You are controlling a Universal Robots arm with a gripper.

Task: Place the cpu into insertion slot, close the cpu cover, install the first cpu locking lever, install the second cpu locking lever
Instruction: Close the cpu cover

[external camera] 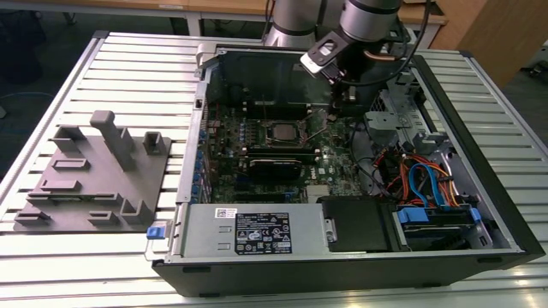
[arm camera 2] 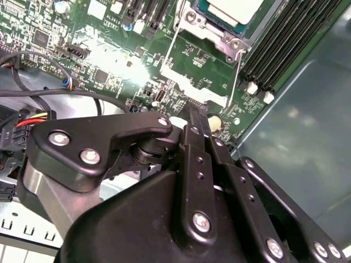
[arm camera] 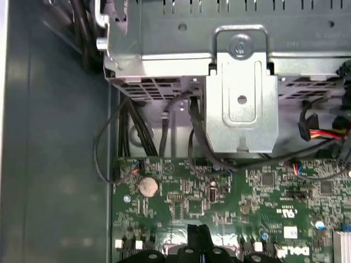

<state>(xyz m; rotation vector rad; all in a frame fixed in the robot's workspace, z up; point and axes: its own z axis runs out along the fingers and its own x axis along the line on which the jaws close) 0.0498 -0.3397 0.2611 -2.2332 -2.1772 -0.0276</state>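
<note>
The cpu lies flat in the insertion slot on the green motherboard inside the open case. In the second wrist view the cpu shows its silver top, with the cpu cover standing open on the gripper's side of it. Two thin wire levers stick out from the socket over the board. My gripper hangs just off the socket toward the exterior view's right. Its black fingers are shut with nothing seen between them, and their tips hover over the board.
A silver drive cage and black cables stand close beyond the gripper. Long black memory slots run beside the socket. The power supply fills the case's front. A grey fixture sits on the table at the exterior view's left.
</note>
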